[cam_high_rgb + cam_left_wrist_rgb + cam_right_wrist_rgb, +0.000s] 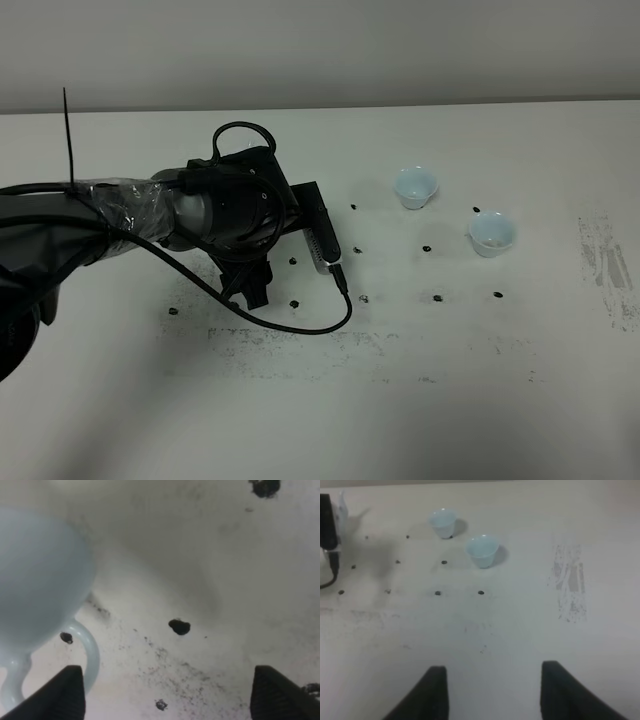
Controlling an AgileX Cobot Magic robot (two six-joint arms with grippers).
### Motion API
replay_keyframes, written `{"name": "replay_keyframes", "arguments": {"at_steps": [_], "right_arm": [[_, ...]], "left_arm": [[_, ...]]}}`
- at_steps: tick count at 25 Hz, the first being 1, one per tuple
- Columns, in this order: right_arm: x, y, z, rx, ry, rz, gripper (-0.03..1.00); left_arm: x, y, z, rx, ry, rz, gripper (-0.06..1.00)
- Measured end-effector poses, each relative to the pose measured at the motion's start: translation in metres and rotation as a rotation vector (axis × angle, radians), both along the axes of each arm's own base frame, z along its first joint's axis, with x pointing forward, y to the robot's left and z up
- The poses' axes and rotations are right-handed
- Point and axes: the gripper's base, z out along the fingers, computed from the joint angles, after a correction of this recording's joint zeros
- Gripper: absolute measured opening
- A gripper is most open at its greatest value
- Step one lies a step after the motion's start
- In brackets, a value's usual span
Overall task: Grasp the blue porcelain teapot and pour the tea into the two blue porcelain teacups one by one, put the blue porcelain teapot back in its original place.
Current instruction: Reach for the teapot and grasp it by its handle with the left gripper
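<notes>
The blue porcelain teapot (40, 575) fills one side of the left wrist view, its loop handle (92, 655) close beside one fingertip (65, 695). My left gripper (172, 700) is open and wide, holding nothing. In the exterior high view the left arm (225, 205) hangs over the teapot and hides it. The two blue porcelain teacups (414, 187) (491, 233) stand upright to the right of the arm, and the right wrist view shows them too (443, 522) (481, 550). My right gripper (492, 695) is open over bare table, far from the cups.
Small black dot marks (437, 297) lie in rows on the white table (400, 400). Scuffed grey patches (610, 265) mark the right side and the front middle. A black cable (300, 325) loops from the left arm onto the table.
</notes>
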Motion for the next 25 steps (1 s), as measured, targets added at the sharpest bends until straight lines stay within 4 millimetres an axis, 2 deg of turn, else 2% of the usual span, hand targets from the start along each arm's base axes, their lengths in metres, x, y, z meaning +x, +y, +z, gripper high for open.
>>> {"name": "replay_keyframes", "arguments": {"at_steps": [10,25], "right_arm": [[0.000,0.000,0.000,0.000,0.000,0.000,0.45],[0.000,0.000,0.000,0.000,0.000,0.000,0.45]], "left_arm": [[0.002,-0.003,-0.001,-0.004,-0.004,-0.064,0.69],[0.006,0.012,-0.001,0.048,0.024,-0.041,0.69]]}}
